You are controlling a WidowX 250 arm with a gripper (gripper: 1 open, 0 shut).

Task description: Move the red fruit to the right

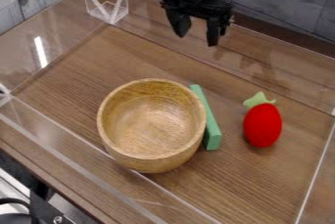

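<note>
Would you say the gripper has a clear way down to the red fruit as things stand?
Probably yes. The gripper hangs open at the back of the table, and the red fruit lies in the open, apart from the green block and bowl, with nothing over it.

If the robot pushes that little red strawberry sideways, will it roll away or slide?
The red fruit looks rounded and matte, so it would probably roll or wobble rather than slide straight. Its rounded shape might also slip between the fingers of the open gripper. It lies on its side on the wooden table, so tipping seems unlikely.
</note>
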